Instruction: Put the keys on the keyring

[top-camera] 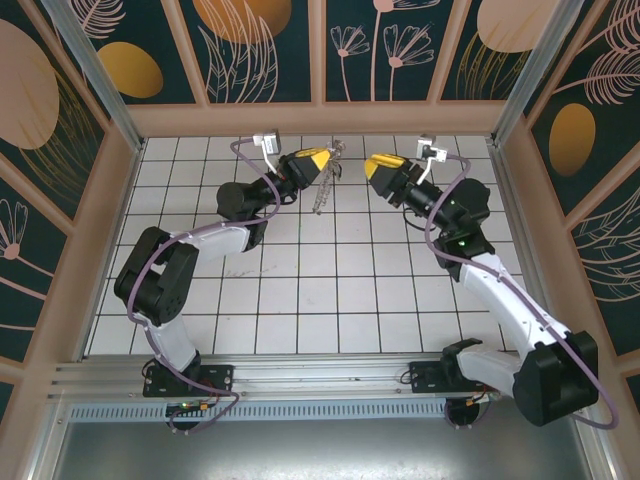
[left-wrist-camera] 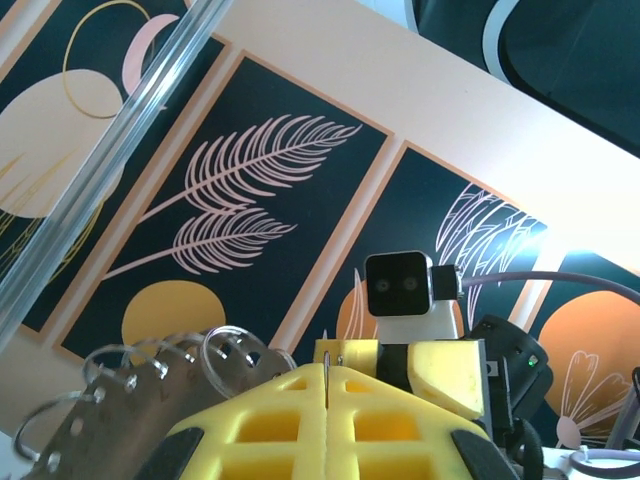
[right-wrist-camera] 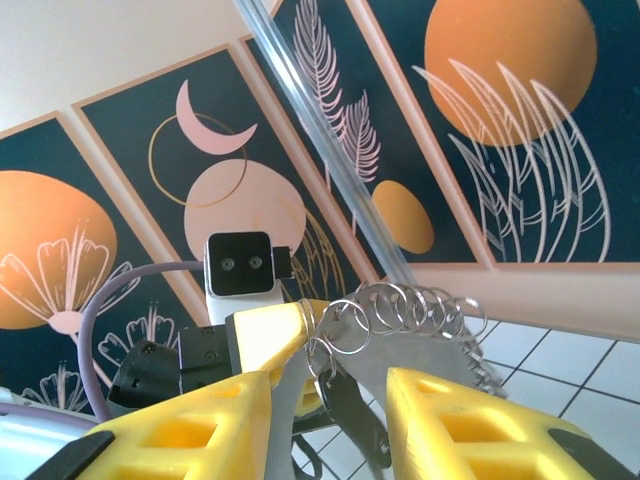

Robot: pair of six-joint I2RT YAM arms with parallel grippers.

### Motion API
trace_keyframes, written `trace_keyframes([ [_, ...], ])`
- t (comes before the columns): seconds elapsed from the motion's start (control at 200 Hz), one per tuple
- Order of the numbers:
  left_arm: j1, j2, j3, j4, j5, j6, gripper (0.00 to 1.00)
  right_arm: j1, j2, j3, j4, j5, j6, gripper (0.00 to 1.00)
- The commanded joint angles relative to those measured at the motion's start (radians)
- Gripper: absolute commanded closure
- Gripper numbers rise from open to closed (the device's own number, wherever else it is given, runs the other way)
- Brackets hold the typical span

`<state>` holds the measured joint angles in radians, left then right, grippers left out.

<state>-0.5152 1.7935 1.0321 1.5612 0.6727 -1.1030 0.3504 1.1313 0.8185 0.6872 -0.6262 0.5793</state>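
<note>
My left gripper point(top-camera: 320, 160) is shut on a thin silver keyring point(left-wrist-camera: 327, 368), whose edge pokes up between the pressed yellow pads point(left-wrist-camera: 290, 405). From that ring hangs a flat grey metal strip with several small split rings point(right-wrist-camera: 410, 305) along its edges. A dark, black-headed key point(right-wrist-camera: 355, 410) dangles under the ring beside the metal strip. My right gripper point(top-camera: 377, 165) faces the left one a short way to its right. It is open, and in its wrist view its fingers point(right-wrist-camera: 205, 425) stand either side of the hanging strip without touching it. No bronze chain loop is in view.
Both grippers are raised above the far middle of the white tiled floor point(top-camera: 320, 290). The patterned back wall point(top-camera: 320, 50) is close behind them. Side walls and metal corner posts point(top-camera: 95, 70) enclose the space.
</note>
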Motion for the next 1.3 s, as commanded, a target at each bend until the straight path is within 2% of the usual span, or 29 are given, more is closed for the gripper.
trace_keyframes([
  [0.0, 0.003, 0.003, 0.019, 0.255, 0.016, -0.04, 1.0, -0.006, 0.04, 0.04, 0.106, -0.075, 0.041, 0.64],
  [0.42, 0.003, 0.027, 0.052, 0.266, 0.039, -0.071, 1.0, -0.002, 0.151, 0.088, 0.218, -0.134, 0.094, 0.62],
  [1.031, 0.003, 0.03, 0.063, 0.271, 0.036, -0.081, 1.0, 0.039, 0.235, 0.106, 0.267, -0.166, 0.12, 0.61],
  [1.296, 0.003, 0.032, 0.068, 0.271, 0.036, -0.083, 1.0, 0.05, 0.235, 0.095, 0.267, -0.173, 0.12, 0.67],
])
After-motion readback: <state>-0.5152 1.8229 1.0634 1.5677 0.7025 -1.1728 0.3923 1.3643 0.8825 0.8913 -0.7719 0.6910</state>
